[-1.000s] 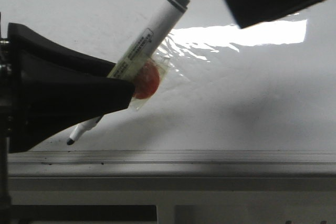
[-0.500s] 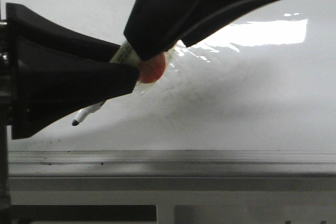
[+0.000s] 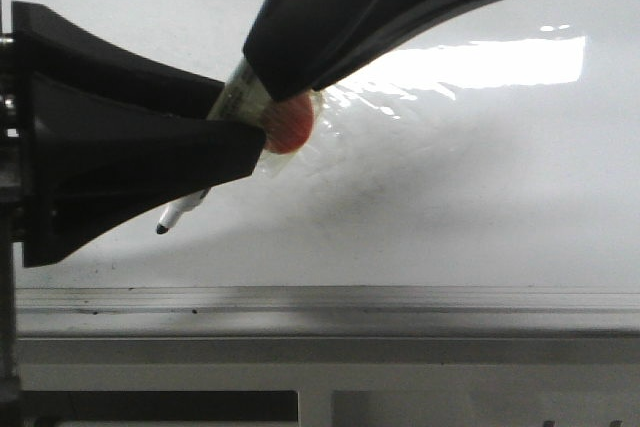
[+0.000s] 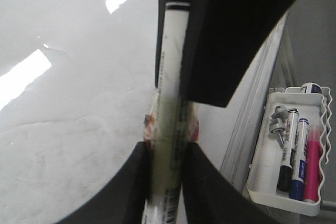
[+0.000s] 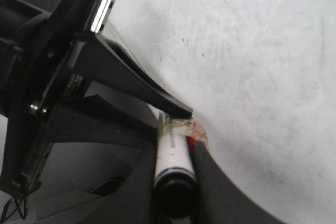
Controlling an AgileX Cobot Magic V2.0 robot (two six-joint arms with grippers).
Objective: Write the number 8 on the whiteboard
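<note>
A white marker (image 3: 232, 99) with a black tip (image 3: 162, 229) and a red tag (image 3: 289, 128) taped to its barrel is held slanted just off the whiteboard (image 3: 480, 197). My left gripper (image 3: 245, 137) comes in from the left and is shut on the marker's middle (image 4: 167, 148). My right gripper (image 3: 265, 77) comes down from the upper right and is shut on the capped rear end of the marker (image 5: 176, 150), hiding it in the front view. No number 8 shows on the board.
The board's grey metal edge strip (image 3: 400, 299) runs along its near side. A white tray (image 4: 262, 182) beside the board holds black, blue and pink markers (image 4: 299, 156). Faint grey smudges mark the board (image 5: 252, 51).
My right gripper has come down from the upper right and closed over the marker's rear end. The marker tip has risen a little and shifted right.
</note>
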